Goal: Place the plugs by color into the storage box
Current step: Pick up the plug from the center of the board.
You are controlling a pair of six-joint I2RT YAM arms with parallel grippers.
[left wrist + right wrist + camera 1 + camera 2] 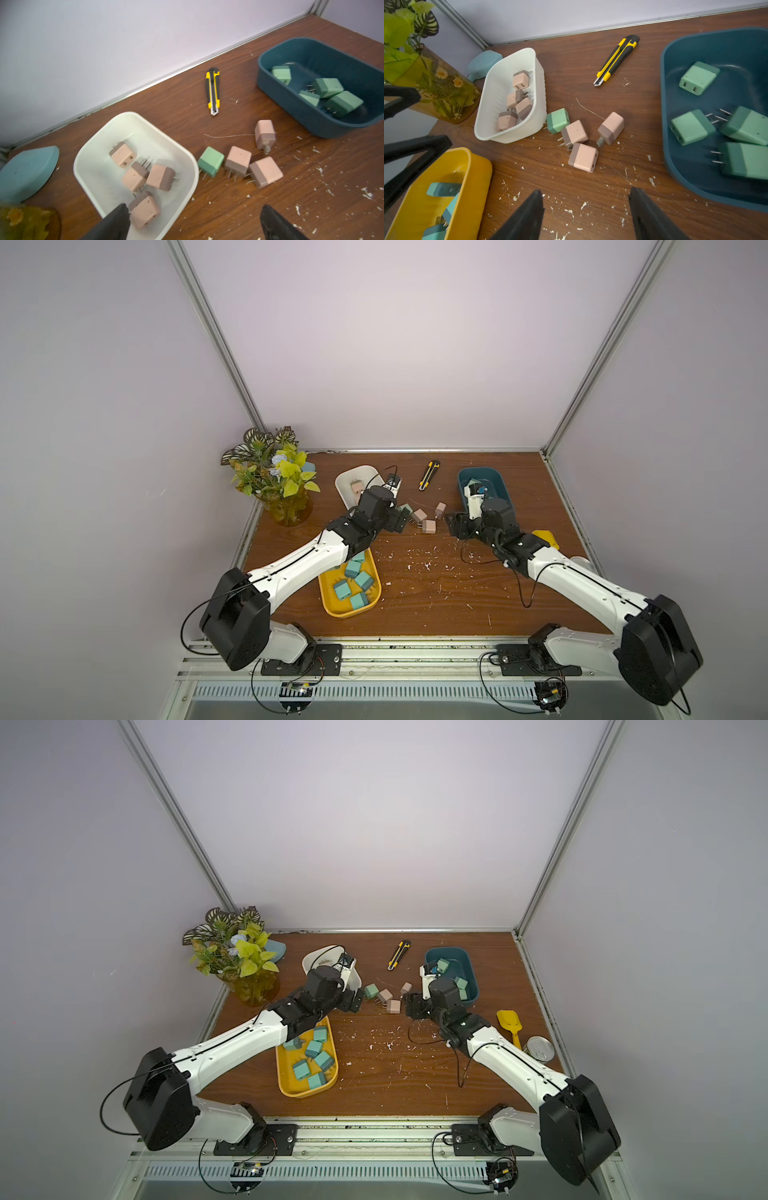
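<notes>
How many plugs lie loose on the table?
4: one mint green cube plug beside the white plastic bin, three pale pink cube plugs just past it.

No legible text, brand, number or sign in any view. Faint dark marks on white wrist housing [475, 497] of right arm: too small to read. Pink plugs [583, 157] on bench and utility knife [616, 59]: nothing readable on visible faces.
</notes>
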